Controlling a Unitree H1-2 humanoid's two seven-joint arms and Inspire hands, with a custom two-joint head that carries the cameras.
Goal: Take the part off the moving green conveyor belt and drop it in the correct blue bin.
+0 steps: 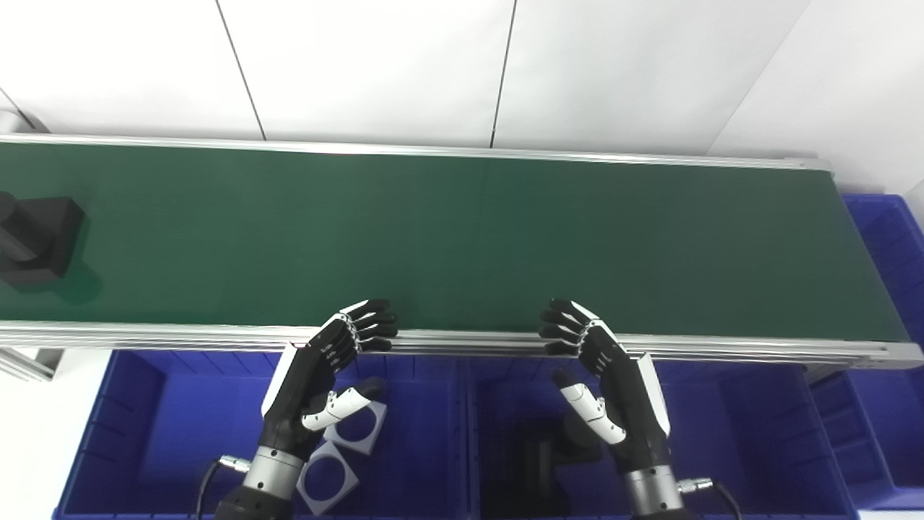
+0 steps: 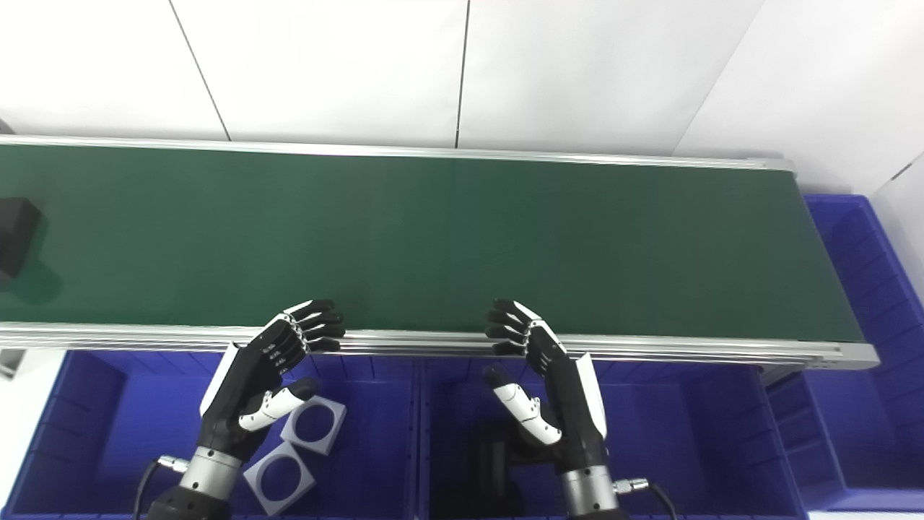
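**Kid:** Where is the part you have to grab?

**Me:** The black part [image 1: 35, 240] sits on the green conveyor belt [image 1: 462, 238], way over at the left end. In my right eye view I can only see a corner of it at the picture's edge. It looks like a dark block with a round bit on it. It is well apart from both my hands.

**Kid:** What are your hands doing?

**Me:** My left hand [image 1: 325, 368] is open and holds nothing. Its fingers [image 1: 372, 325] are a bit apart and reach over the silver rail [image 1: 144, 334] at the near side of the belt. My right hand [image 1: 603, 368] is the same, open with nothing in it, and the two palms face each other.

**Kid:** What is under your hands?

**Me:** Blue bins. The left blue bin [image 1: 144, 419] has two grey square plates [image 1: 328, 478] with round holes in them, lying just beside each other. The middle blue bin [image 1: 729, 433] has some black parts [image 1: 538, 455] in it, partly hidden by my right hand. Another blue bin [image 1: 891, 238] stands past the right end of the belt.
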